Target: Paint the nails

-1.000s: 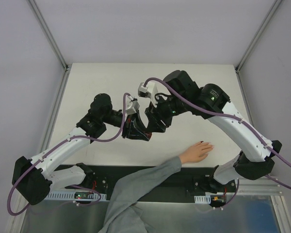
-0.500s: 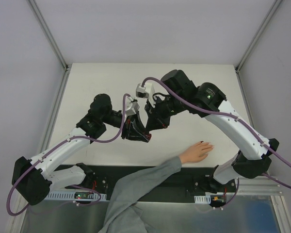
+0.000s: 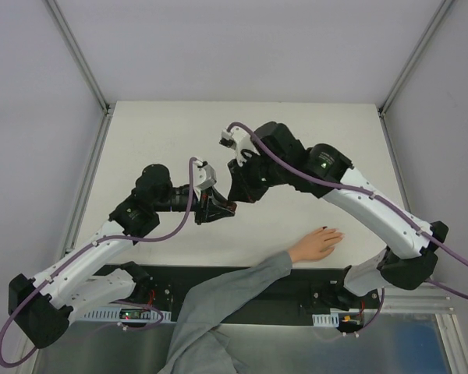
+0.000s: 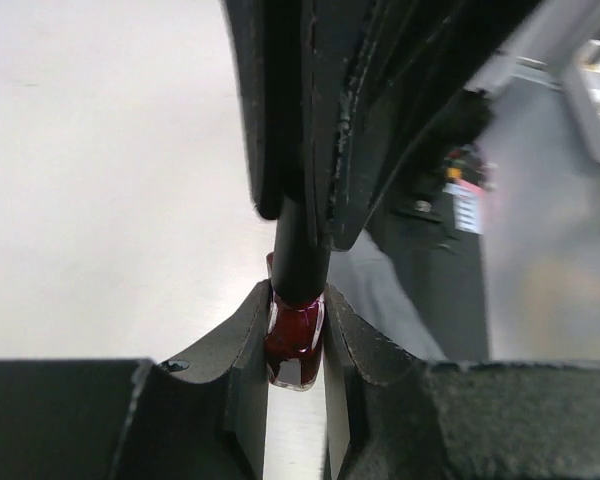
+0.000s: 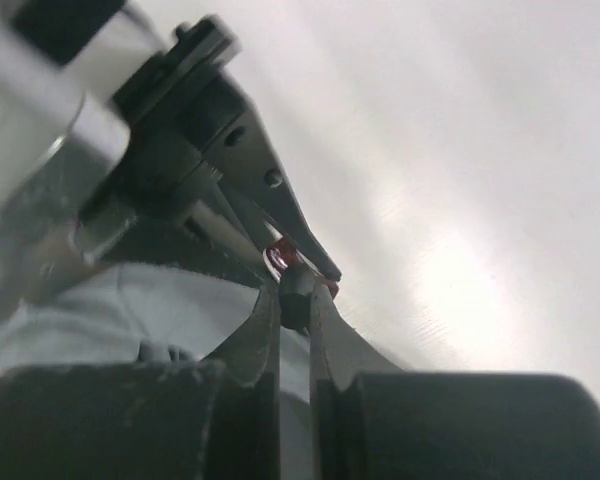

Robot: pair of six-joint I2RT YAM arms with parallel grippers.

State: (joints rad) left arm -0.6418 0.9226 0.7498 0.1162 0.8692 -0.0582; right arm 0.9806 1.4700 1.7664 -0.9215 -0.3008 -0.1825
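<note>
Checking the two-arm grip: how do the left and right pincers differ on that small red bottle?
The left pincer grips the bottle's dark red glass body; the right pincer grips its black cap. The left pincer reaches in from the left, the right pincer from the right. Both are shut on the same bottle.

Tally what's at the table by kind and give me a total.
Black two-finger robot grippers: 2 (left gripper, right gripper)
Dark red glass polish bottle with black cap: 1
Bare human hand with grey sleeve: 1
Total: 4
</note>
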